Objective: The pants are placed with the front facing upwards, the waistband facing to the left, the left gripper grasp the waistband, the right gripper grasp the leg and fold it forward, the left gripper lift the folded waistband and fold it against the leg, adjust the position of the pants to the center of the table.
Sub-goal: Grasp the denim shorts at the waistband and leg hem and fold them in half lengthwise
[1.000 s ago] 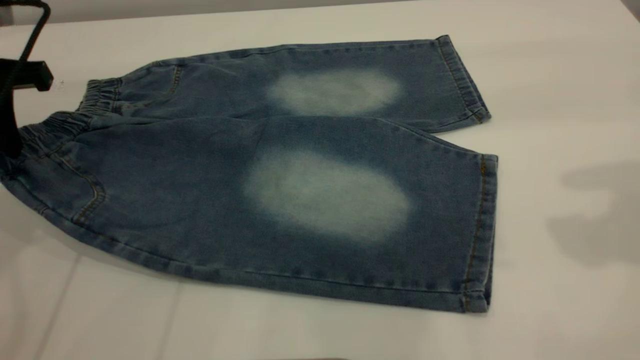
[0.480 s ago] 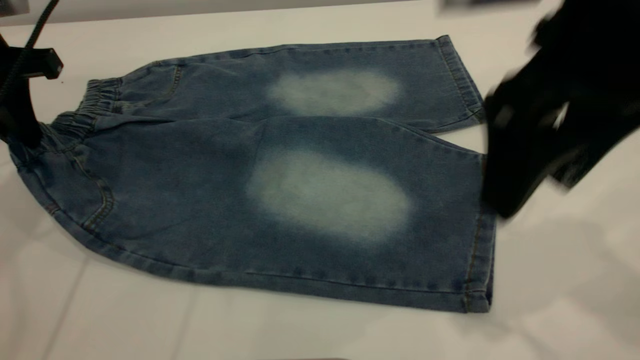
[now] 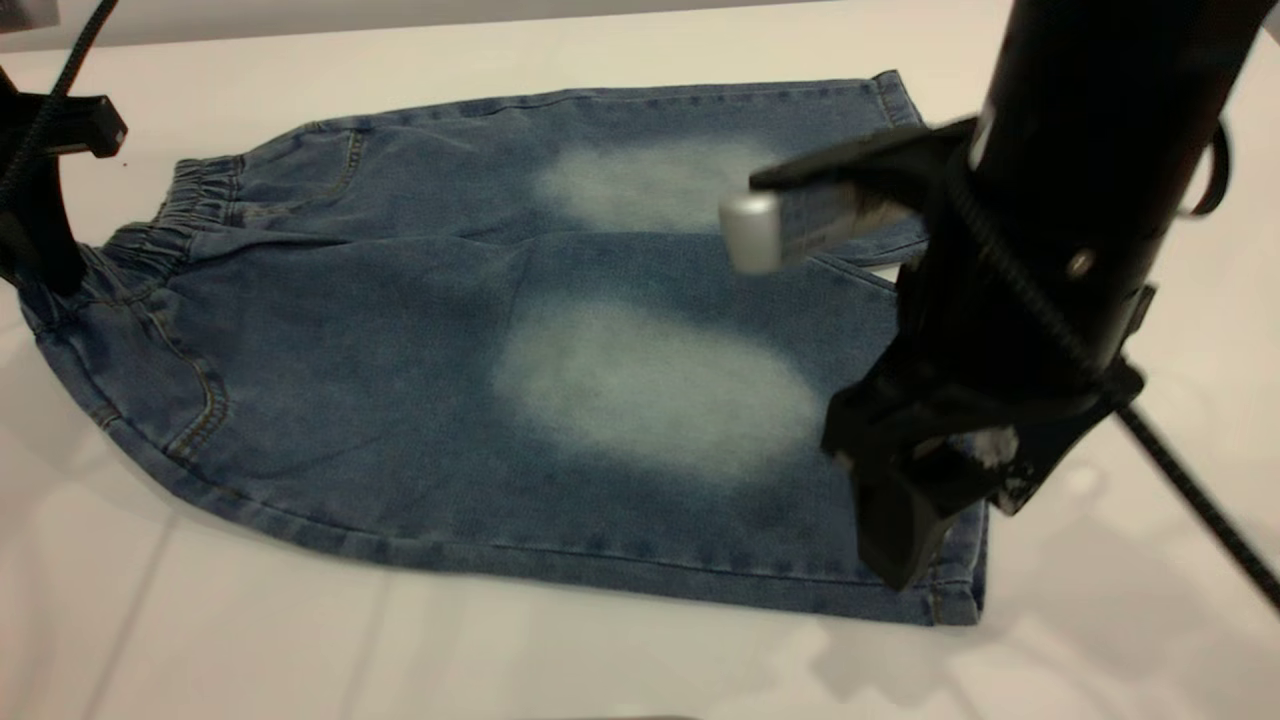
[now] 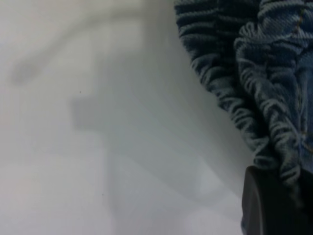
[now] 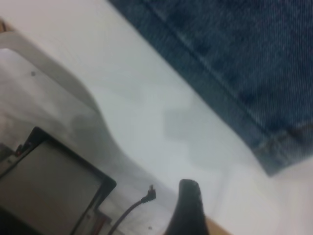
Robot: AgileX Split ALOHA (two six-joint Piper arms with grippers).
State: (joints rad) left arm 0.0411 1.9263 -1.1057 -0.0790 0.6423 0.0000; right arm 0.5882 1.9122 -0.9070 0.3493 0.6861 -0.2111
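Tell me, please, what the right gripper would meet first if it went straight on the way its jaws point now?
Most likely the near leg's cuff on the pants. The right gripper points down over that hem, near its lower corner. Depth is unclear, so it might land on the table just beside it.

Blue denim pants [image 3: 400,340], two pale faded patches, tan stitching, seemingly white table [image 3: 600,660]

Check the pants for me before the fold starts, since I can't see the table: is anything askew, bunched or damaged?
Only the waistband looks odd: its near end is pulled up and crumpled against the left gripper. The rest of the pants lies flat on the table, with no damage showing. The right gripper hovers over the near leg cuff.
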